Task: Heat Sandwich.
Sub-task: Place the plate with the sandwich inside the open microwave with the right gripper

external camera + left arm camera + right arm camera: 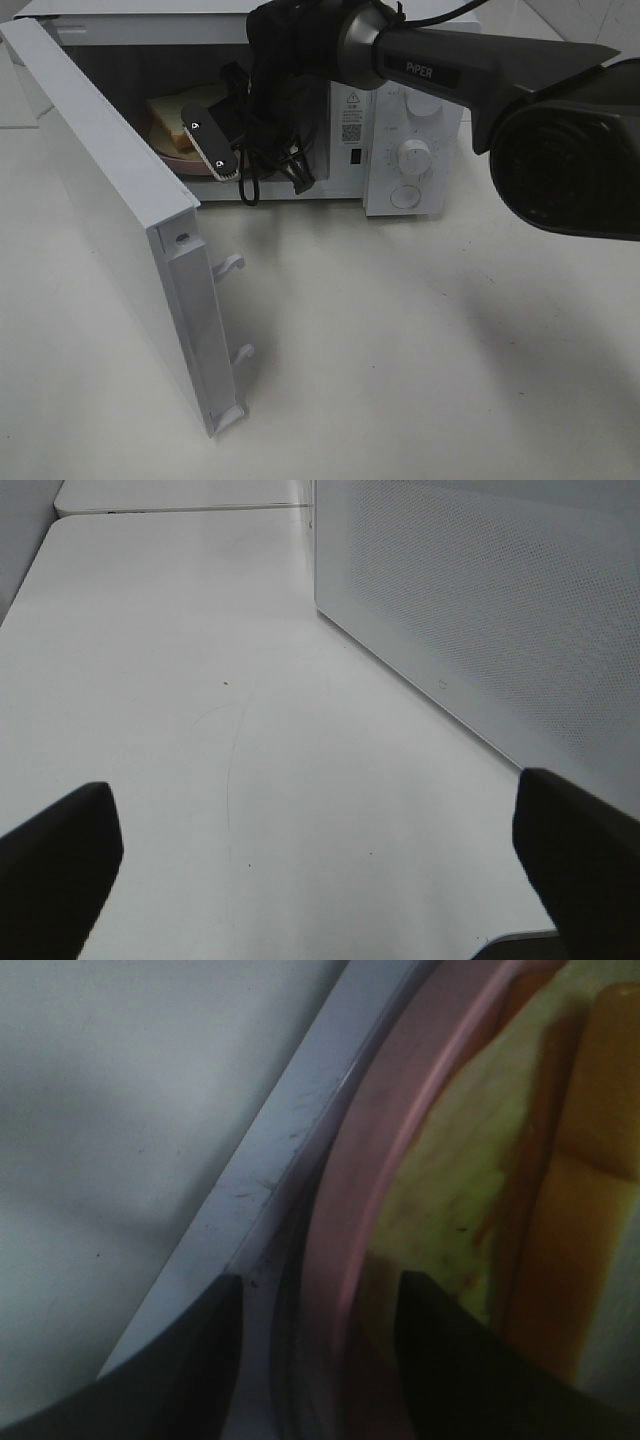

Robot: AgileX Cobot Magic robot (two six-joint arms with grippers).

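The sandwich [168,117] lies on the pink plate [188,164] inside the open microwave [412,150]. My right gripper [209,145] reaches into the cavity at the plate's near edge. In the right wrist view its fingers straddle the pink rim [372,1150] with a little gap on each side, so the right gripper [320,1360] is open; the bread and orange-brown crust of the sandwich [560,1210] show just past the rim. My left gripper [320,880] is open and empty over bare table and is out of the exterior view.
The microwave door [100,200] stands wide open to the left, reaching toward the table's front. The perforated outer face of the door [500,610] is close to my left gripper. The right arm [470,70] crosses over the control panel.
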